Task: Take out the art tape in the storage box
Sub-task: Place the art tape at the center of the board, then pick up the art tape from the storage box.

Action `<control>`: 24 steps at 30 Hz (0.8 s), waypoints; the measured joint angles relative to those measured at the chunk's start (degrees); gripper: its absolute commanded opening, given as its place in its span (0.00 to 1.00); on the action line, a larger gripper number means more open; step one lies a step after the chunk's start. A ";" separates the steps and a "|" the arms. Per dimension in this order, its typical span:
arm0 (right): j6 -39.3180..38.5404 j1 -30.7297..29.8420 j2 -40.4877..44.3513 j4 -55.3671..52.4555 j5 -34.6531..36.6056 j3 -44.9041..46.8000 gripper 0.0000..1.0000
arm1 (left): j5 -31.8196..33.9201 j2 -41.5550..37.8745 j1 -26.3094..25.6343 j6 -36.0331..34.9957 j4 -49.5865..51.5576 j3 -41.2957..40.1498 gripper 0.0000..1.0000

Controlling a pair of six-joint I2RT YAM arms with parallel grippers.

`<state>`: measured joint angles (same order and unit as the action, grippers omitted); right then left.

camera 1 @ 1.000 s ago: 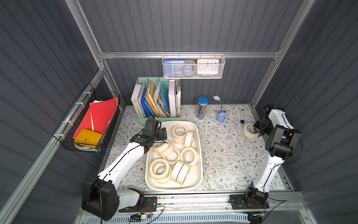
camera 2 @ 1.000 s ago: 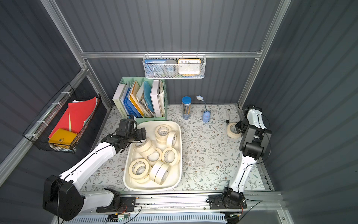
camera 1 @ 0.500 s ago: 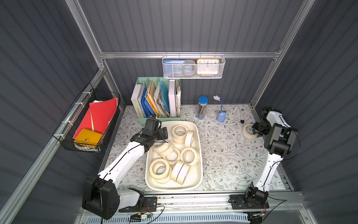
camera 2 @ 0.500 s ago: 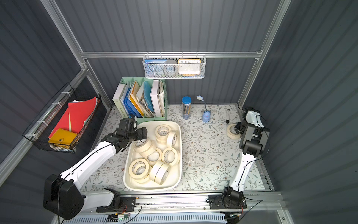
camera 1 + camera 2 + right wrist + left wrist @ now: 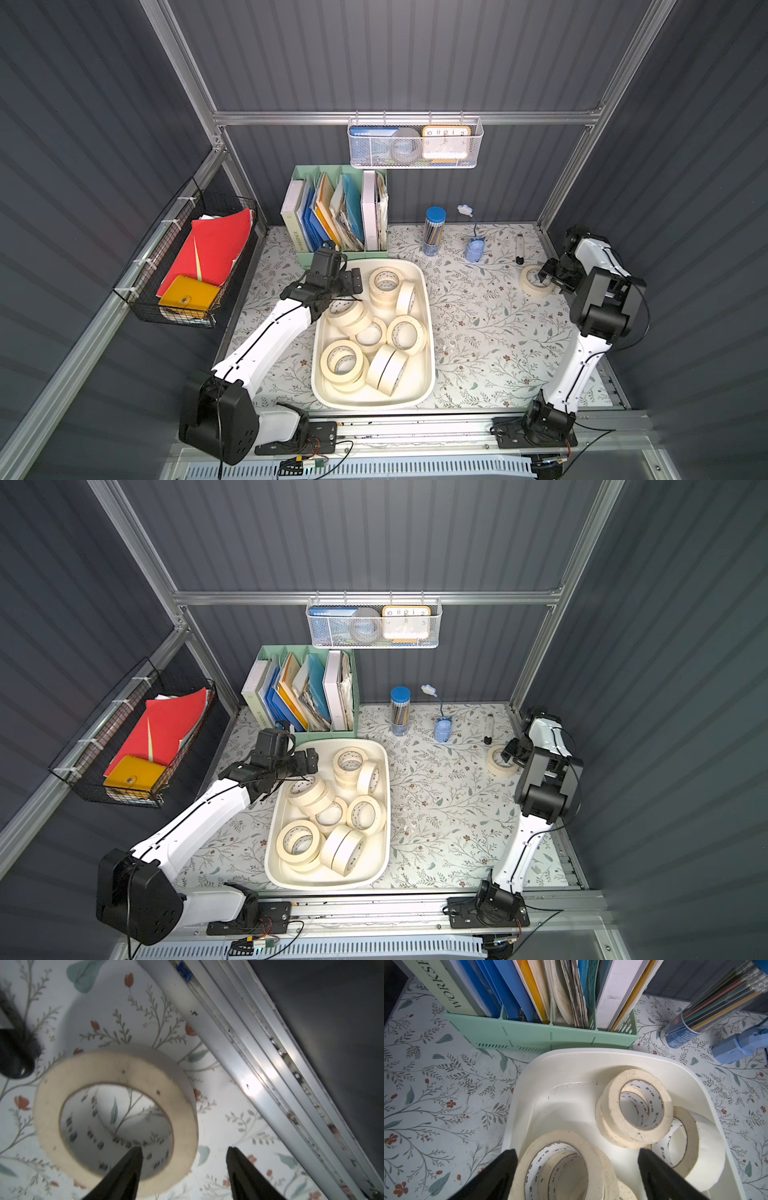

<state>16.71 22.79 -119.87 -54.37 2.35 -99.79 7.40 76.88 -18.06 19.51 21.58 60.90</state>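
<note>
The storage box (image 5: 430, 332) (image 5: 388, 804) is a cream-white tub in the middle of the table, and several beige art tape rolls (image 5: 386, 280) (image 5: 365, 814) lie in it. My left gripper (image 5: 352, 287) (image 5: 309, 764) (image 5: 576, 1153) hangs open over the tub's far left corner. Its jaws stand on either side of the top roll (image 5: 560, 1136) of a stack, clear of it. One roll (image 5: 524, 282) (image 5: 492, 764) (image 5: 116, 1068) lies on the table at the far right. My right gripper (image 5: 548, 278) (image 5: 510, 756) (image 5: 184, 1149) is open over this roll, one finger in its core and one outside.
A mint-green file holder (image 5: 340, 216) (image 5: 550, 1036) stands just behind the tub. A pencil tube (image 5: 434, 230), a small blue device (image 5: 473, 253) and a pen (image 5: 519, 247) stand along the back. The aluminium frame rail (image 5: 239, 1053) runs close by the right gripper. A black wire basket (image 5: 187, 266) hangs on the left wall.
My right gripper has opened and let go of the roll, which now lies on the table. The left jaws have spread a little wider in place.
</note>
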 measured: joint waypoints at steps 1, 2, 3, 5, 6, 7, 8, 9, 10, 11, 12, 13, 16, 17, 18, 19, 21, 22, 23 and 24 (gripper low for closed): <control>0.11 -0.35 3.10 0.00 0.11 1.88 0.73 | -0.50 0.74 0.00 -0.02 -0.33 0.55 0.97; 0.15 -0.85 6.16 0.04 0.17 3.67 0.73 | -1.09 1.51 0.00 -0.02 -0.72 0.96 0.96; 0.24 -1.73 9.66 -0.02 0.20 5.46 0.73 | -1.77 2.60 0.00 -0.02 -1.36 1.46 0.96; 0.37 -4.37 16.04 0.15 0.17 8.83 0.73 | -3.17 5.14 -0.02 -0.02 -2.47 2.45 0.95; 0.42 -6.47 19.30 0.17 0.04 10.56 0.73 | -3.85 6.75 -0.04 -0.02 -2.95 3.10 0.95; 0.55 -8.85 22.29 0.22 -0.26 12.24 0.73 | -4.55 8.46 -0.09 -0.02 -3.39 3.85 0.95; 0.63 -11.26 24.68 0.13 -0.74 13.57 0.73 | -5.20 10.12 -0.17 -0.02 -3.78 4.61 0.95; 0.79 -13.99 26.88 0.09 -1.44 14.95 0.73 | -5.73 12.07 -0.31 -0.07 -4.07 5.60 0.94; 1.01 -16.79 28.70 -0.04 -2.40 16.09 0.72 | -6.19 13.86 -0.39 -0.07 -4.37 6.49 0.94; 1.16 -18.99 29.88 -0.17 -3.21 16.92 0.72 | -6.78 15.56 -0.50 -0.20 -4.61 7.37 0.94; 1.29 -21.03 30.82 -0.44 -4.04 17.55 0.72 | -7.41 17.18 -0.61 -0.28 -4.96 8.07 0.94; 1.42 -23.02 31.65 -0.85 -4.87 18.12 0.72 | -8.07 18.75 -0.70 -0.35 -5.31 8.61 0.94; 1.60 -27.17 33.29 -1.66 -7.19 19.08 0.70 | -9.46 22.16 -0.76 -0.42 -5.73 9.42 0.93; 1.64 -28.24 33.66 -1.90 -7.87 19.26 0.70 | -9.86 23.21 -0.76 -0.55 -5.73 9.86 0.92; 1.68 -29.73 34.18 -2.19 -8.70 19.50 0.70 | -10.01 24.41 -0.76 -0.70 -5.70 10.54 0.91; 1.70 -30.97 34.60 -2.49 -9.07 19.65 0.70 | -10.10 25.55 -0.76 -0.81 -5.77 11.28 0.91; 1.70 -33.77 35.36 -3.13 -9.68 19.87 0.69 | -10.38 27.67 -0.76 -0.98 -5.88 12.81 0.88; 1.73 -35.23 35.76 -3.45 -9.84 19.96 0.69 | -10.43 28.63 -0.76 -1.09 -5.97 13.46 0.87; 1.73 -36.44 36.06 -3.82 -9.92 20.00 0.69 | -10.43 29.42 -0.76 -1.16 -5.99 14.01 0.86; 1.84 -37.77 36.46 -4.13 -10.01 20.13 0.69 | -10.43 30.21 -0.76 -1.33 -5.97 14.45 0.85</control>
<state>18.55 -14.98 -83.42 -58.50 -7.66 -79.66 -3.03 107.09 -18.83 18.17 15.62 75.35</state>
